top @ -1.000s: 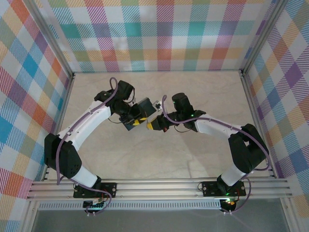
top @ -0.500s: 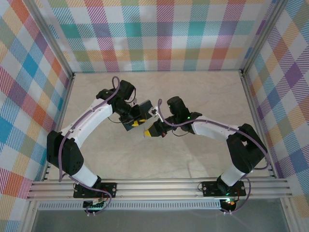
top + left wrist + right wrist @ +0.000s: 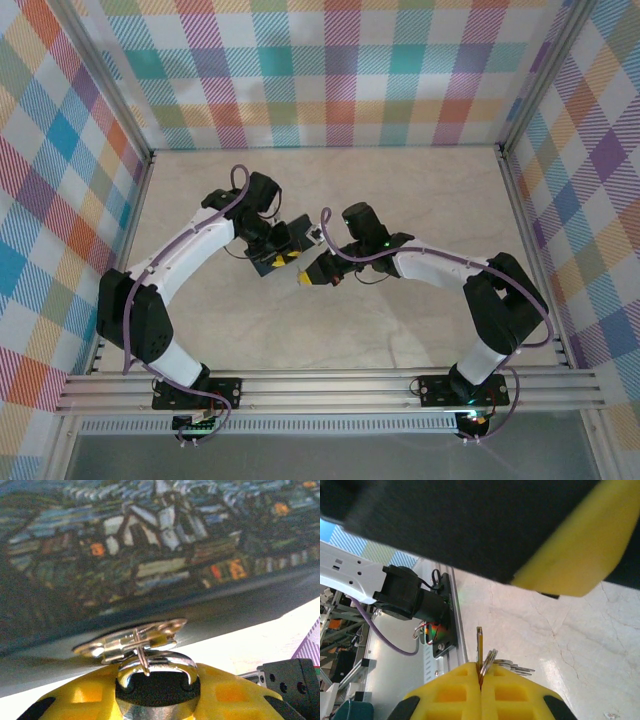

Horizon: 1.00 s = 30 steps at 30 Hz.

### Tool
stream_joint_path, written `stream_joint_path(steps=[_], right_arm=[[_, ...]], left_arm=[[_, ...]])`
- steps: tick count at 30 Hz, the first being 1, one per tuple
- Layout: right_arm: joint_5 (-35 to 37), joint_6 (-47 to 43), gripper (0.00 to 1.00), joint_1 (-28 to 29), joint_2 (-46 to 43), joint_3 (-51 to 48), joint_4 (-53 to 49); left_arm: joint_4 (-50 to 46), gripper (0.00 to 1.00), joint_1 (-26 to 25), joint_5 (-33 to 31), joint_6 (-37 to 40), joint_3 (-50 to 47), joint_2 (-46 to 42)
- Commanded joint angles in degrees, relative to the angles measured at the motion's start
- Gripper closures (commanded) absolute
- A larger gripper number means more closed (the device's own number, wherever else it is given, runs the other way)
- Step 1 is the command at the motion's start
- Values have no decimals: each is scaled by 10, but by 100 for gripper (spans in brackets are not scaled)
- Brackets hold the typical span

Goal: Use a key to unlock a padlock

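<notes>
The padlock point(image 3: 158, 686) is a small dark body with a shiny shackle point(image 3: 159, 659) hooked through the metal hasp point(image 3: 131, 639) of the painted tin point(image 3: 150, 545). My left gripper point(image 3: 158, 692) is shut on the padlock body, its yellow fingers point(image 3: 80, 695) on either side. In the top view the left gripper point(image 3: 274, 252) sits at the tin point(image 3: 292, 238). My right gripper point(image 3: 481, 677) is shut on the key point(image 3: 479, 647), which sticks up edge-on with a ring and spare keys point(image 3: 512, 668) beside it. From above, the right gripper point(image 3: 306, 276) is just right of and nearer than the tin.
The left arm's black and yellow finger point(image 3: 570, 550) hangs close above the key in the right wrist view. A rail with the left arm's base point(image 3: 415, 602) runs along the near table edge. Checked walls point(image 3: 330, 70) enclose the marble table point(image 3: 400, 200).
The right gripper with the key has moved slightly toward the near edge, ending below the tin's right corner. The left gripper and tin shifted slightly.
</notes>
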Motion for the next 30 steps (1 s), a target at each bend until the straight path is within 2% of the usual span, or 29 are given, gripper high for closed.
stream_joint_path(steps=[1, 7, 10, 17, 19, 23, 26, 30], right_arm=[[2, -13, 100, -5, 7, 15, -14], [24, -8, 100, -10, -32, -20, -9], [27, 2, 100, -12, -48, -45, -1], [32, 21, 100, -12, -92, -102, 15], [32, 21, 100, -11, -101, -110, 11], [31, 9, 100, -12, -115, -122, -1], [25, -3, 100, -12, -121, -128, -9], [9, -31, 100, -14, -117, -119, -35]], left_arm=[[0, 90, 2, -29, -9, 12, -24], [60, 90, -18, -173, -107, -62, -32], [102, 91, -36, -215, -147, -92, -5], [143, 90, -92, -308, -191, -96, 75], [148, 84, -101, -316, -198, -94, 92], [132, 60, -112, -299, -188, -74, 106], [107, 53, -112, -267, -164, -53, 85], [60, 51, -102, -203, -85, -7, 42]])
